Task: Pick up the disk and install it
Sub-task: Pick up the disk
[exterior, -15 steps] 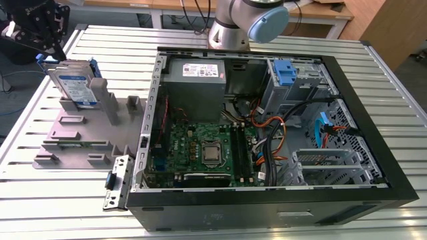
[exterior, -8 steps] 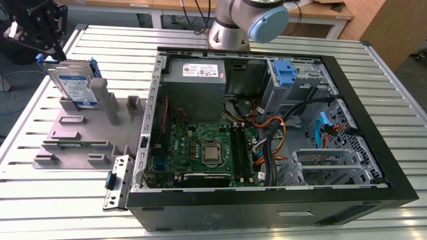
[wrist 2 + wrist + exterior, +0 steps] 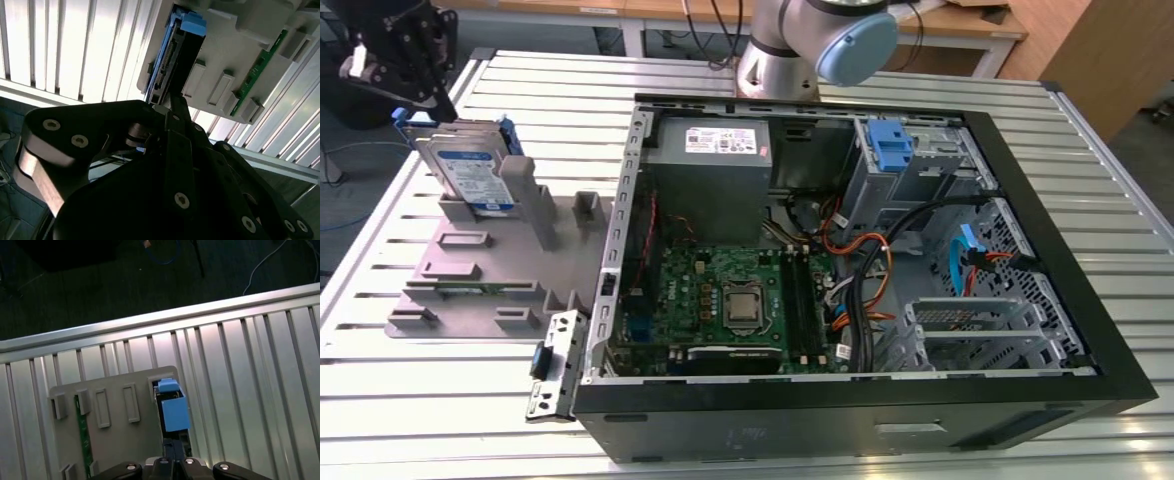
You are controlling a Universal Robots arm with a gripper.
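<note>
- black two-fingered tool [image 3: 443, 108] at the exterior view's far left, poised above the back corner of the slatted aluminium desk [image 3: 427, 400].
- closed, going by both wrist views: fingers [image 3: 175, 150] drawn together into one narrow tip, nothing clamped between them.
- flat rectangular silver hard drive with a blue-and-white label and blue plastic side rails, the disk [image 3: 470, 170], standing on edge in the grey plastic slotted tray [image 3: 467, 270], label face toward the exterior camera.
- directly beneath the tool, tip right at the disk's top edge; touching or just clear, cannot tell.
- in the second wrist view: disk [image 3: 170, 60] seen edge-on beyond the tool [image 3: 172, 103], connector pins along the near edge, blue rail [image 3: 192, 22] at the far end, tray [image 3: 235, 55] alongside.
- in the first wrist view: tool [image 3: 172, 447] in line with the blue rail [image 3: 174, 410], at one corner of the tray [image 3: 115, 440].
- thin green circuit board strip [image 3: 260, 62] lying in another slot of the same tray, apart from the disk.
- open black desktop computer case [image 3: 854, 425] on the desk, just beside the tray on the exterior view's right; inside it a green motherboard [image 3: 720, 290], a grey metal power supply box [image 3: 714, 150] and a blue plastic drive bracket [image 3: 891, 145].
- disk outside the case, seated in the tray.
- grey-and-blue robot arm joint [image 3: 821, 40] behind the case.
</note>
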